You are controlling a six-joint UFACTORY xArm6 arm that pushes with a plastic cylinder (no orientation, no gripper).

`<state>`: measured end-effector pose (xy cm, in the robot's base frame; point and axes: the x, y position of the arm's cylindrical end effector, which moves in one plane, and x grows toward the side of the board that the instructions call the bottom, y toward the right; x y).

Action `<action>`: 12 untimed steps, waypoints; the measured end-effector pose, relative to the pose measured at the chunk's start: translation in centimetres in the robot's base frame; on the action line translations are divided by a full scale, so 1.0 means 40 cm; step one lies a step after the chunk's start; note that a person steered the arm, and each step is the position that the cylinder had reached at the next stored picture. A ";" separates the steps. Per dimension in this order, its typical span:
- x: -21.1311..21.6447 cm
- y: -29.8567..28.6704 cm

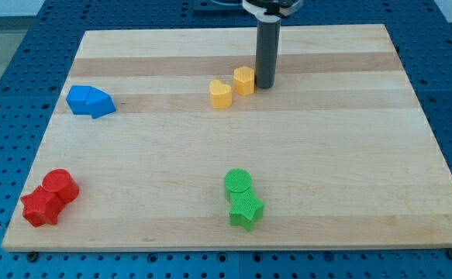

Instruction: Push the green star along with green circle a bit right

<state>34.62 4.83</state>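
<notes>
The green plastic star-shaped block (246, 211) sits near the view's bottom, roughly mid-board, w/ the green plastic round block (238, 183) touching it just above. The pair looks untouched, so we judge the push hasn't begun; basically all of the task is left.

Our tip (264, 85) is well apart from them, up near the view's top, just right of the yellow plastic hexagon-ish block (244, 80), touching or nearly so; can't tell which. A yellow plastic heart-like block (221, 94) sits just left of that one & a bit lower. No claw on this rig, only the dark rod, so nothing to spread or pinch.

Further out: a blue plastic block (91, 101), shape unclear (poss. two pieces pressed together), at the view's left; two red plastic blocks (50, 198), one roundish & one star-like, touching in the bottom-left corner. All lie on the pale wooden board (350, 155).

What's left, as we read it: bring the tip down past the yellows to the left side of the greens, then shove right a little. Since the two are stacked top-to-bottom in the view, contact near where they meet should move both; off-centre, one may slip away.
</notes>
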 end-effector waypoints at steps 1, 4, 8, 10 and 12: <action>0.000 -0.001; 0.127 0.253; 0.682 0.249; 0.680 -0.014; 0.656 -0.160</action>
<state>60.87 -1.59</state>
